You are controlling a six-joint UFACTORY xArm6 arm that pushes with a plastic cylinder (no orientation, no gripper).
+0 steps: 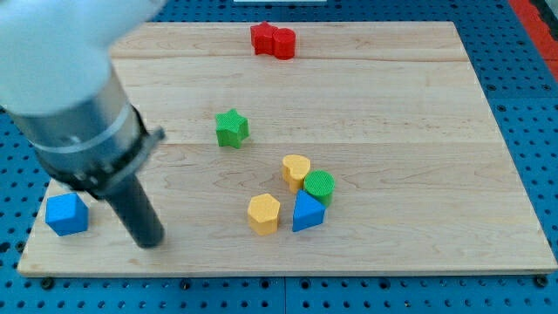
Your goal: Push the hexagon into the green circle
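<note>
Currently, the end effector is a straight dark rod with no jaws, so it neither opens nor closes and holds nothing. My tip (150,242) sits on the table (392,105) near the view's bottom left. It touches no block. The blue cube (67,214) lies just to the view's left of the rod, apart from it. The arm's pale housing fills the view's top left corner and hides part of the table there.

No containers are present; all blocks rest directly on the wooden table.

The yellow hexagon (263,214) (the block the task names) lies low in the view, slightly left of centre. It is well to the view's right of my tip, with bare wood between them. Its top face is flat and six-sided, and its side walls are a darker orange-yellow.

The green circle (319,185) is a short cylinder with a ridged top, up and to the view's right of the hexagon. The two are near but not touching. A blue triangle (307,212) stands between them on the lower side, just beside the hexagon and touching or nearly touching the green circle. A yellow heart (296,170) touches or nearly touches the green circle on its upper left.

A green star (231,127) lies alone near the centre. Two red blocks (273,40), pressed together, sit at the view's top edge; their shapes cannot be made out.
</note>
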